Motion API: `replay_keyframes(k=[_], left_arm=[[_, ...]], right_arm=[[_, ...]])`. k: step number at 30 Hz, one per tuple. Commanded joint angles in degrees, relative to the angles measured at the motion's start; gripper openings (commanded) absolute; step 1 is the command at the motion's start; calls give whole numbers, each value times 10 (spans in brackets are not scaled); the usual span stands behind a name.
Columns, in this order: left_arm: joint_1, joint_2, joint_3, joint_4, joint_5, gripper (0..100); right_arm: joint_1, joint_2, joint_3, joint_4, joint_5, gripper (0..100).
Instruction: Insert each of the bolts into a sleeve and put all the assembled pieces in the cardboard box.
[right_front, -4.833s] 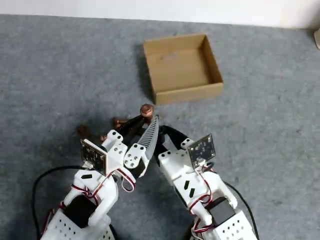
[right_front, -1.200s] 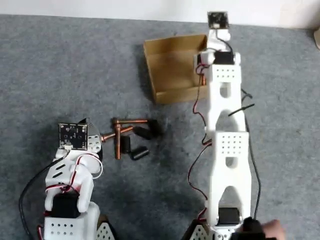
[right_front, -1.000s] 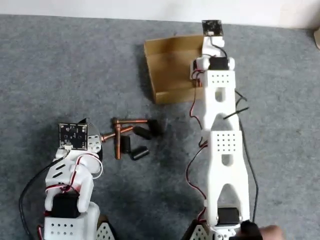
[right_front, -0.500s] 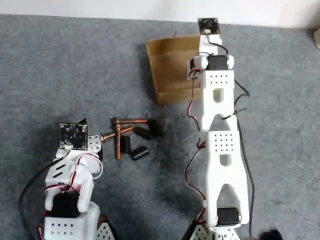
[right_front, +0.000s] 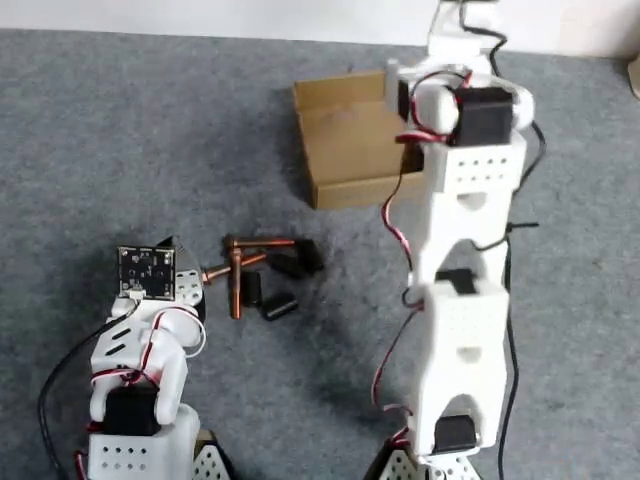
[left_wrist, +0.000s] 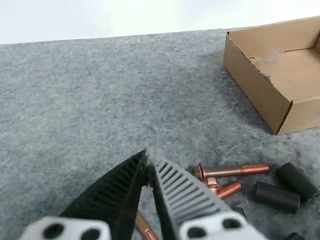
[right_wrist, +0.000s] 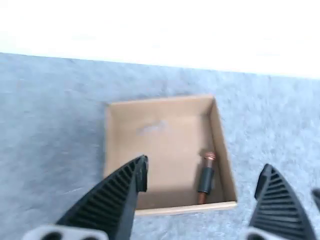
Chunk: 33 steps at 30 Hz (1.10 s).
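right tool (right_wrist: 204, 166) spread wide above the cardboard box (right_front: 352, 187) | one bolt-in-sleeve piece (right_wrist: 205, 179) lies inside the box along a side wall | left tool (left_wrist: 149, 161) pressed together, gripping nothing, low over the grey counter (right_front: 120, 140) | loose bolts (right_front: 262, 242) and black sleeves (right_front: 286, 266) clustered just beside it, apart from the box

White arms (right_front: 460, 330), red and black cables (right_front: 389, 214), black ribbed tools (left_wrist: 149, 162)

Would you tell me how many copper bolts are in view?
5. Four bolts lie loose on the carpet; the fifth, sleeved, lies in the cardboard box. Others may be hidden.
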Motion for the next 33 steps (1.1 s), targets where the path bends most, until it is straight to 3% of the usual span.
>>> replay_keyframes(k=[1,11,15,23,28,33], left_arm=[[-3,2,-12,-16,2,8],[-19,2,-24,-15,4,10],[-19,2,-24,-15,4,10],[-10,2,-21,-15,4,10],[-1,2,-19,-15,4,10],[-1,2,-19,-15,3,10]], right_arm=[[-51,-143,126,13,-7,307],[-278,-487,622,3,-5,307],[-292,-546,870,-65,-4,307],[-295,-593,1261,-351,25,307],[-294,-592,1368,-498,25,307],[-295,-565,1353,-521,25,307]])
